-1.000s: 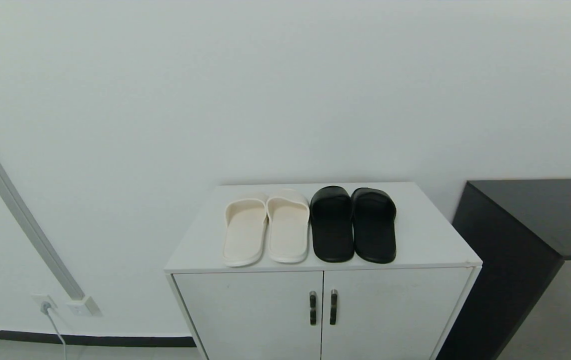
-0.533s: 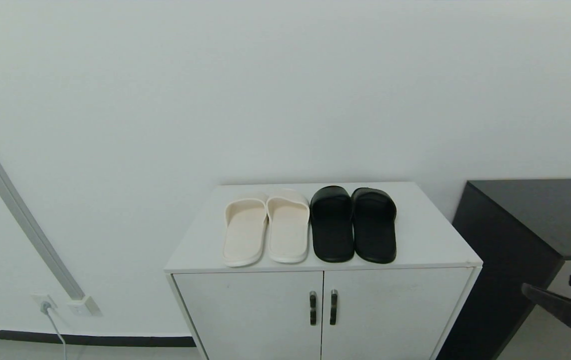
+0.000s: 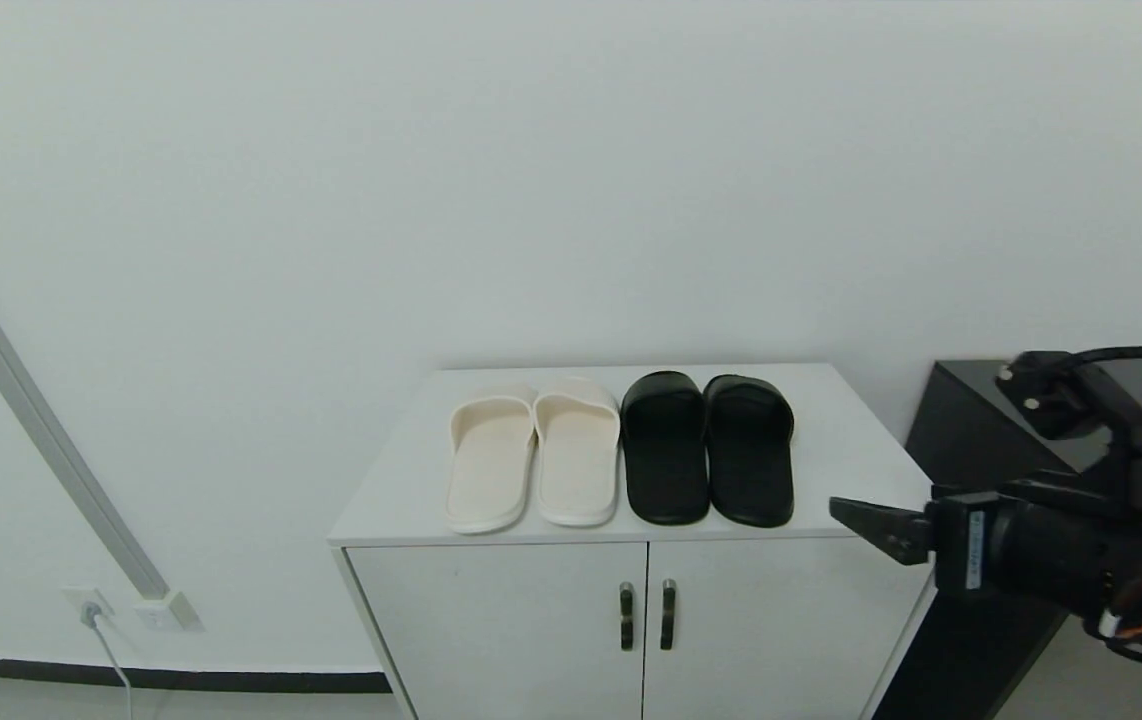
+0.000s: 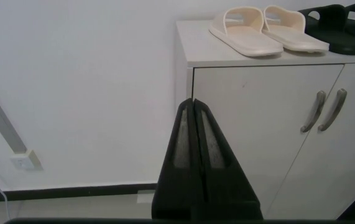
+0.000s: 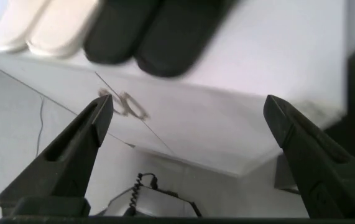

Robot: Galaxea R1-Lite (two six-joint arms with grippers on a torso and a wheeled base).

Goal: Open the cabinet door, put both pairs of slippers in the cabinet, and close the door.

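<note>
White cabinet (image 3: 491, 620) stands with both doors closed; the cream slippers (image 3: 531, 460) and black slippers (image 3: 708, 450) lie side by side on its top. The right gripper (image 3: 871, 528) is level with the top's edge and may knock it.

From the left wrist, the left gripper (image 4: 193, 106) has its fingers pressed together, holding nothing.

From the right wrist, the right gripper (image 5: 188, 109) is spread wide and empty. The two handles (image 5: 126, 104) sit close together, so one finger may hook both.
</note>
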